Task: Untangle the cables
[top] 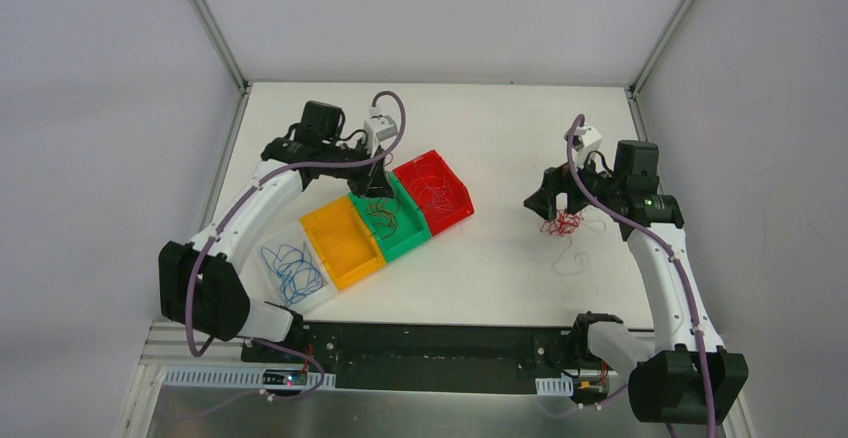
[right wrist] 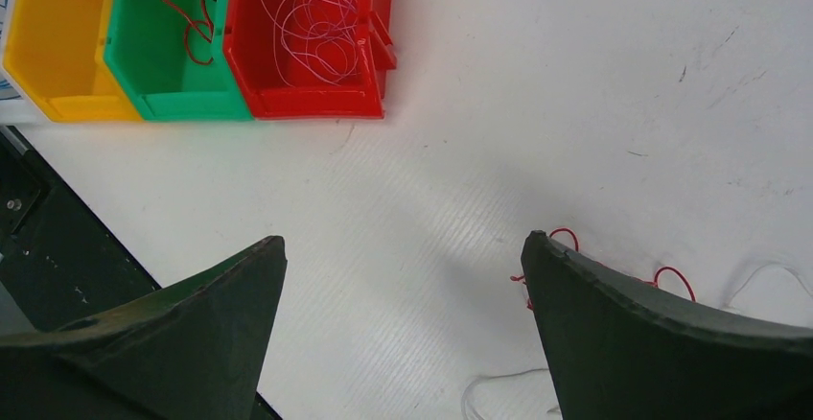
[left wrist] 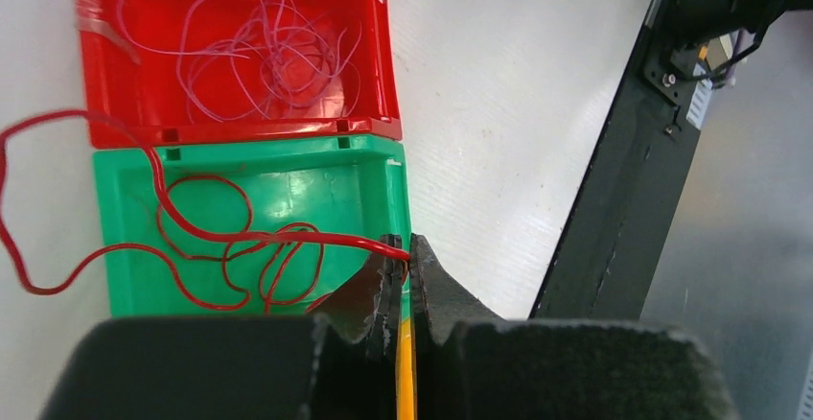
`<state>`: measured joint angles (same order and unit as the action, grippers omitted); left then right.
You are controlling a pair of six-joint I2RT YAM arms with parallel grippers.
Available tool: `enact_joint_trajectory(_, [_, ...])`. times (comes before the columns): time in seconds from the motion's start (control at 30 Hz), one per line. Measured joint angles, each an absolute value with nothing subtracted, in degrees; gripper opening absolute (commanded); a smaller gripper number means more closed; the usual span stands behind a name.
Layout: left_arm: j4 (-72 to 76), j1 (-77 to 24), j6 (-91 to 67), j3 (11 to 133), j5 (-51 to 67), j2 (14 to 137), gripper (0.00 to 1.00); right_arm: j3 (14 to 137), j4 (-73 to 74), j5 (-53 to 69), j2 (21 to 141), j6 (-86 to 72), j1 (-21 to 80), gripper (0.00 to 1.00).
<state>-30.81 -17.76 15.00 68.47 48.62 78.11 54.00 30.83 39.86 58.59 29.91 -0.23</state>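
Sorting looks mostly done: curly blue wire and pale wire lie binned. My left end effector is clamped on a thin dark red wire over the green plastic bin. My right end effector gapes beside the leftover bright red tangle, half hidden on the white surface.

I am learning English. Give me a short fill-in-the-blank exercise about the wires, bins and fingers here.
The left fingers pinch a wire of ____ colour.
The bin below that wire is ____.
The right fingers stand wide ____.
The wires in the clear bin are ____.
Missing words: red, green, open, blue.
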Motion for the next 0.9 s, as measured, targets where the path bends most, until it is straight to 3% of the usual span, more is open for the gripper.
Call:
enact_joint_trajectory(0.4, [-29.15, -22.15, 18.61, 63.75, 43.88, 87.79, 0.0, 52.99, 32.88, 37.52, 56.93, 31.11, -0.21, 0.97])
enact_joint_trajectory(0.53, [-29.1, -22.13, 20.47, 61.43, 41.43, 87.74, 0.39, 52.58, 33.8, 36.84, 56.4, 31.27, -0.23, 0.97])
enact_joint_trajectory(0.6, [-29.58, -22.13, 20.8, 61.3, 40.99, 87.7, 0.51, 52.58, 33.82, 36.69, 56.4, 31.35, -0.23, 0.97])
enact_joint_trajectory(0.9, [-34.26, -20.12, 23.14, 70.48, 40.6, 83.53, 0.56, 52.58, 34.17, 35.44, 56.16, 31.64, -0.21, 0.97])
